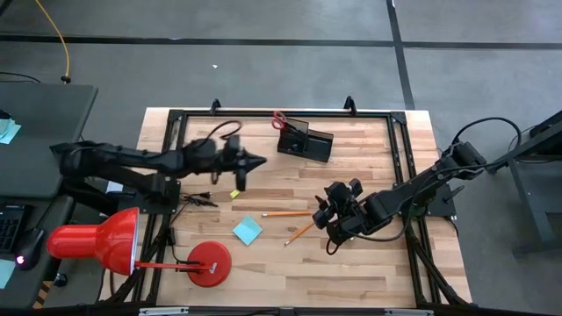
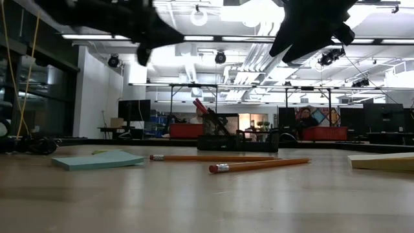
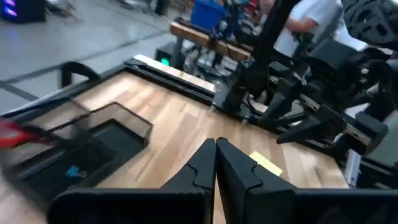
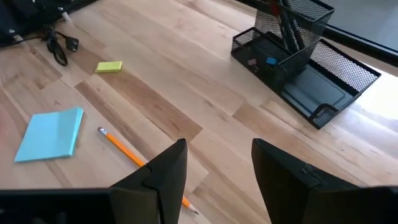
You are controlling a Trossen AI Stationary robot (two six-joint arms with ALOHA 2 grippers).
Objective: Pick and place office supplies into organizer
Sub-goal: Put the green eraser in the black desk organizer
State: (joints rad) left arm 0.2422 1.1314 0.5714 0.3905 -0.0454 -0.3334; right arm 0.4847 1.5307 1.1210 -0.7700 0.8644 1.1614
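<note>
Organizer (image 1: 306,140) holding red scissors (image 1: 279,118), left tool (image 1: 242,163) closed, right tool (image 1: 323,214) open

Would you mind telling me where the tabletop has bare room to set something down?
Bare wood lies between the organizer and the two pencils, and along the near edge right of the lamp base. It is crowded mid-table: the blue sticky pad, the pencils and the open right end effector cluster there. The shut left end effector hangs by the small yellow block.
</note>
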